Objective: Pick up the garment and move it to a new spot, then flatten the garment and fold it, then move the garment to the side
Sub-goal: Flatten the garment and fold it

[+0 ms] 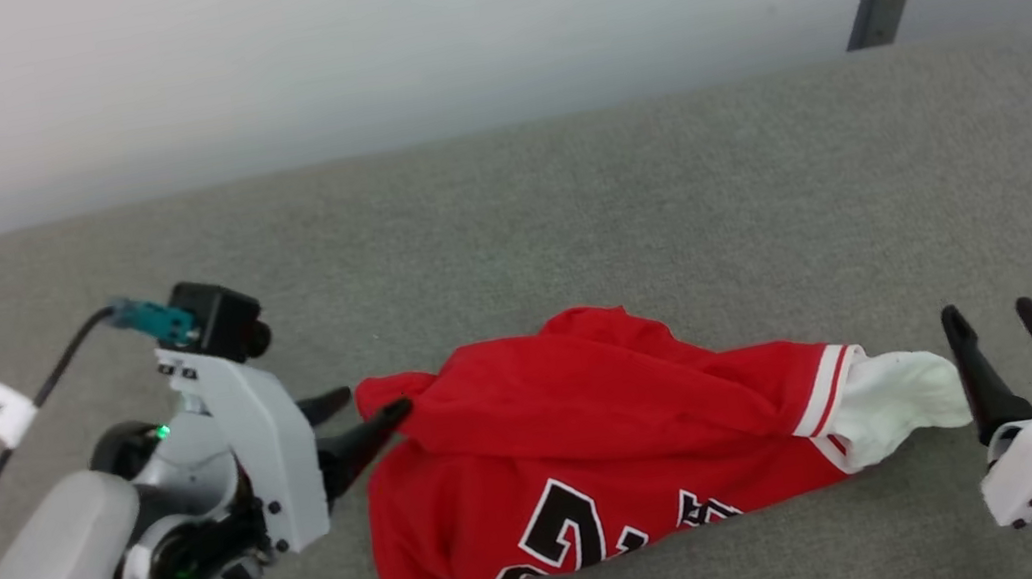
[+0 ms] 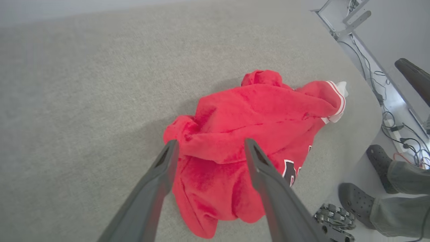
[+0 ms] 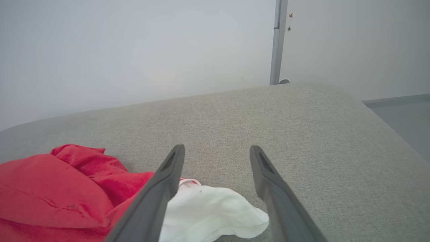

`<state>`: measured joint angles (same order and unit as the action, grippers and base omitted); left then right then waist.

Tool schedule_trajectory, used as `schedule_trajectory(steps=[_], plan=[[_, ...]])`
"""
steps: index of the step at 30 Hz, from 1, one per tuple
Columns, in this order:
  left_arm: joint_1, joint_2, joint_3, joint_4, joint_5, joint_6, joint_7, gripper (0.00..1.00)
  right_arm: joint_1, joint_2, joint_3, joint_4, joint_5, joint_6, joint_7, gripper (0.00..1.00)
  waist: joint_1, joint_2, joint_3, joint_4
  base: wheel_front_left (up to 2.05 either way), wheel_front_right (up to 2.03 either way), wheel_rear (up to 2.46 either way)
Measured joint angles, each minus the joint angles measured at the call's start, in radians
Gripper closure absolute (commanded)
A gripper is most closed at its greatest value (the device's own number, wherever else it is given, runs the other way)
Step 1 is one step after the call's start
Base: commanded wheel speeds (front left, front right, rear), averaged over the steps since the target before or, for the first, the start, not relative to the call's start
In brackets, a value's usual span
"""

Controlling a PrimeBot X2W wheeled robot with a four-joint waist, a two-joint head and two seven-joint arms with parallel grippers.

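Head view: at 8 o'clock the left gripper (image 1: 369,409) is seen pointing toward 3 o'clock, its fingers spread wide and one tip above the edge of the garment (image 1: 596,430). At 4 o'clock the right gripper (image 1: 990,311) is pointed toward 12, spread wide with nothing gripped, just beside the white sleeve (image 1: 900,402). The garment is bunched at centre on the grey padded surface (image 1: 564,202). It is red, with black white-outlined letters partly shown.

Grey fabric surface (image 1: 564,202), pale wall (image 1: 340,42), metal post (image 3: 278,40), person's feet in clogs (image 2: 356,201), floor cables (image 2: 393,124)
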<state>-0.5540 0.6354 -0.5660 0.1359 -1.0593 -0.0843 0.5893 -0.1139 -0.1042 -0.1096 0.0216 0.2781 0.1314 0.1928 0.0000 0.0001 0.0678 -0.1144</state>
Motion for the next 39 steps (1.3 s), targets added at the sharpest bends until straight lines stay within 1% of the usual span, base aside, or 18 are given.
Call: schedule_trajectory(steps=[3,7,16,23,24,25,26,33,39], plan=[[-0.011,-0.025,-0.012,0.016,-0.039,0.023,0.059,0.00,-0.011,0.015,0.012,0.008,-0.006,0.000,-0.010,0.00,0.0000,0.0000,0.023,-0.013,0.00,0.00,0.00],[-0.041,-0.033,-0.025,0.052,-0.034,0.024,0.080,0.00,-0.035,0.027,0.026,0.021,-0.007,0.000,-0.021,0.00,0.0000,0.0000,0.056,-0.028,0.00,0.00,0.00],[-0.038,-0.078,-0.080,0.179,-0.038,-0.003,0.103,0.00,-0.084,0.043,0.053,0.070,0.004,0.000,-0.052,0.00,0.0000,0.0000,0.122,-0.052,0.00,0.00,0.00],[-0.038,-0.109,-0.115,0.231,-0.040,-0.022,0.114,0.00,-0.105,0.046,0.058,0.097,0.003,0.000,-0.066,0.00,0.0000,0.0000,0.149,-0.053,0.00,0.00,0.00],[-0.040,-0.111,-0.119,0.237,-0.040,-0.023,0.112,0.13,-0.108,0.046,0.059,0.100,0.003,0.000,-0.067,0.00,0.0000,0.0000,0.150,-0.051,0.00,0.00,0.00],[-0.042,-0.114,-0.122,0.242,-0.040,-0.028,0.109,0.74,-0.112,0.046,0.061,0.102,0.003,0.000,-0.070,0.00,0.0000,0.0000,0.151,-0.050,0.00,0.00,0.00],[-0.042,-0.117,-0.123,0.249,-0.040,-0.030,0.101,1.00,-0.117,0.046,0.062,0.102,0.003,0.000,-0.071,0.00,0.0000,0.0000,0.152,-0.049,0.00,0.00,0.00],[-0.055,-0.117,-0.117,0.297,-0.049,-0.043,0.051,1.00,-0.125,0.046,0.062,0.108,-0.007,0.000,-0.090,0.00,0.0000,0.0000,0.142,-0.040,0.00,0.00,0.00],[-0.081,-0.045,-0.073,0.337,-0.027,-0.043,-0.025,1.00,-0.121,0.043,0.050,0.109,-0.011,0.000,-0.096,0.00,0.0000,0.0000,0.127,-0.020,0.00,0.00,0.00]])
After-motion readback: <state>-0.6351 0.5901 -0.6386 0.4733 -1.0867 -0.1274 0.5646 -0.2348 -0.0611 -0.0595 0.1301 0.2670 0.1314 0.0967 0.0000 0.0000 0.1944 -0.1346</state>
